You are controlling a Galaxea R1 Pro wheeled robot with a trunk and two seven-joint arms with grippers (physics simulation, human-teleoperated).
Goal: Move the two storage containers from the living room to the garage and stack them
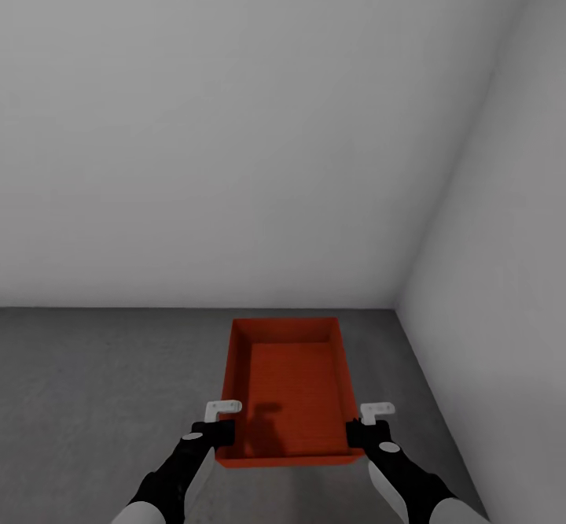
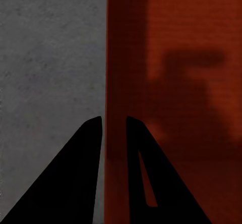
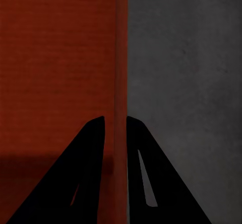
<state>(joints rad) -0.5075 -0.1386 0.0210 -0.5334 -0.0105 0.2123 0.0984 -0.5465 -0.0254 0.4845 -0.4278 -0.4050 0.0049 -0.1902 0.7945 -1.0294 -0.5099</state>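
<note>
One orange-red storage container lies lengthwise in front of me over the dark grey garage floor, its far end near the white wall. My left gripper is shut on its left side wall close to the near corner. My right gripper is shut on the right side wall opposite. In the left wrist view the thin wall runs between the black fingers of the left gripper. The right wrist view shows the other wall inside the right gripper. I cannot tell whether the bin touches the floor. The second container is out of view.
A plain white wall stands straight ahead and another white wall closes in on the right, forming a corner just beyond the bin. Open concrete floor stretches to the left.
</note>
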